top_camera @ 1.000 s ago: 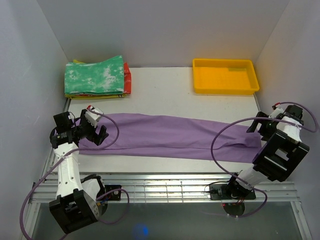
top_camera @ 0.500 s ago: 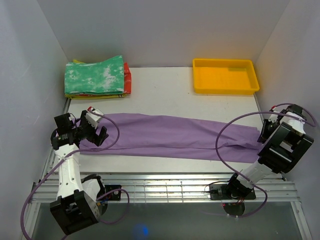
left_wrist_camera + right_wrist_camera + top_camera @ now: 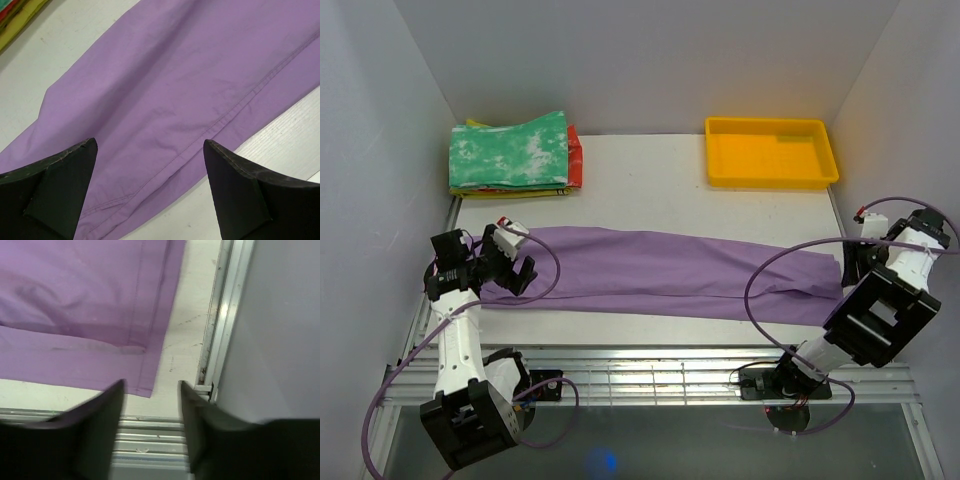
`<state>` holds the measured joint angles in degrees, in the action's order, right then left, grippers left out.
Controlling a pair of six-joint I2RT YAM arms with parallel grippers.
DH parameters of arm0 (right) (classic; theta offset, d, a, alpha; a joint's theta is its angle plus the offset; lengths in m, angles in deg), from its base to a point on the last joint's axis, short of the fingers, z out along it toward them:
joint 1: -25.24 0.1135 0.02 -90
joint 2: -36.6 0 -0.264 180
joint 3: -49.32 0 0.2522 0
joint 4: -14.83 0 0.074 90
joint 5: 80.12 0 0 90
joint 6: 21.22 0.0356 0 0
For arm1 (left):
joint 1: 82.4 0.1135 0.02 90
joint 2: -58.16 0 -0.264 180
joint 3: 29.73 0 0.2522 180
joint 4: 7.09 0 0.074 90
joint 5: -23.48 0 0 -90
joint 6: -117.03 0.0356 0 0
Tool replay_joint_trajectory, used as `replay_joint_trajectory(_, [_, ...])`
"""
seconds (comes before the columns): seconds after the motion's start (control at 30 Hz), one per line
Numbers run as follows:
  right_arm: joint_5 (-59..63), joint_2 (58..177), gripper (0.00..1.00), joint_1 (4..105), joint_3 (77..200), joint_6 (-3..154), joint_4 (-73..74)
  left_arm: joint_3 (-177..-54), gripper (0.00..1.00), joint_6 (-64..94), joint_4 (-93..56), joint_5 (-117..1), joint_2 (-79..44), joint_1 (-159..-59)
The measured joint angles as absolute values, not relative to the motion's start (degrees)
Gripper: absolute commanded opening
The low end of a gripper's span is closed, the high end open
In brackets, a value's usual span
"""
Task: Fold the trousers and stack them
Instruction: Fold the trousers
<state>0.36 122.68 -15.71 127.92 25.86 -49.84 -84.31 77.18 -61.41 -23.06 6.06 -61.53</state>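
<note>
The lilac-purple trousers (image 3: 660, 272) lie flat and stretched out left to right across the white table. My left gripper (image 3: 510, 268) is open and hovers over their left end. In the left wrist view the trousers (image 3: 170, 90) fill most of the frame, and a seam and their near edge lie between the wide-apart jaws of the gripper (image 3: 150, 144). My right gripper (image 3: 850, 265) is open over their right end. In the right wrist view a hem corner of the trousers (image 3: 85, 315) lies just ahead of the open, empty gripper (image 3: 151, 385).
A stack of folded garments (image 3: 510, 150), green-and-white on top of red and yellow, sits at the back left. A yellow tray (image 3: 770, 152) stands at the back right. A metal rail (image 3: 225, 315) and the right wall run close beside the right gripper. Slotted rails (image 3: 650, 375) line the front edge.
My right arm has swung a little toward the right wall and back over the trousers' end. My left gripper has barely moved. The trousers have not moved.
</note>
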Motion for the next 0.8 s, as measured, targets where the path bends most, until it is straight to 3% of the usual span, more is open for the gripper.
replay_joint_trajectory(0.03, [-0.6,122.18,0.87,-15.86,127.41,23.63,-50.24,-84.31,0.98,77.53,-61.62,-23.02,6.06,-61.53])
replay_joint_trajectory(0.07, [-1.93,121.46,0.93,-15.9,127.06,21.32,-50.58,-84.33,0.98,78.12,-62.19,-22.8,6.09,-61.53])
replay_joint_trajectory(0.2, [-8.1,117.18,0.98,-15.58,126.96,8.31,-52.05,-84.96,0.98,81.97,-67.35,-21.07,5.21,-61.53])
replay_joint_trajectory(0.4, [-13.08,115.47,0.83,-9.24,127.52,-13.37,-54.1,-90.43,0.76,85.32,-75.92,-19.43,-5.13,-61.58])
replay_joint_trajectory(0.6, [-12.1,117.83,0.78,-2.85,124.75,-25.26,-54.98,-93.77,0.74,81.97,-78.04,-22.67,-16.19,-61.58])
replay_joint_trajectory(0.7, [-10.59,117.83,0.7,-2.4,122.37,-29.28,-55.15,-93.77,0.73,80.38,-78.28,-25.23,-18.35,-61.58])
replay_joint_trajectory(0.73, [-10.02,117.85,0.62,-2.35,121.62,-30.46,-55.33,-93.77,0.73,79.81,-78.26,-26.17,-18.94,-61.58])
replay_joint_trajectory(0.8, [-8.71,117.88,0.54,-2.31,120.14,-32.76,-55.72,-93.6,0.71,78.87,-77.93,-27.94,-19.73,-61.58])
